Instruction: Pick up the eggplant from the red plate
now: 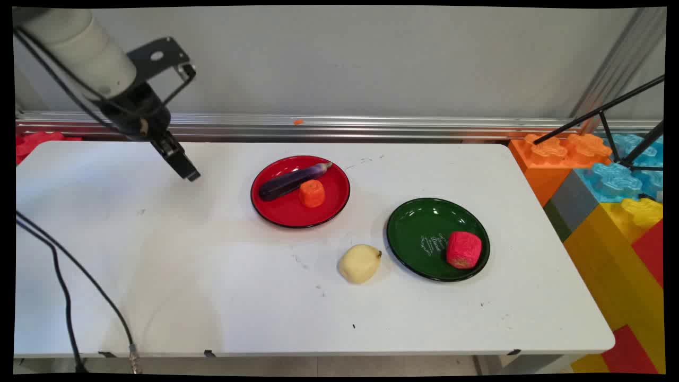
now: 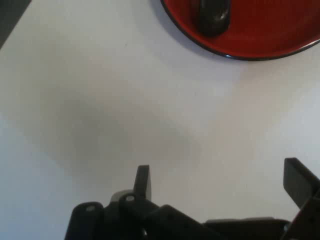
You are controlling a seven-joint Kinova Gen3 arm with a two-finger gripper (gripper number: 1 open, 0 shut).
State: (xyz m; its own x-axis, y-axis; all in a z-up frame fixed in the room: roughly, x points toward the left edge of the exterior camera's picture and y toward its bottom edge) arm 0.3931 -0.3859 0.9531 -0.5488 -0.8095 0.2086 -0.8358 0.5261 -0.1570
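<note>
The gripper, its 2 fingers spread wide and nothing held, is raised above bare table left of the red plate, on which an eggplant and an orange piece are touching.

Empty pincer, fingers apart, hovers nearest the red plate.
</note>
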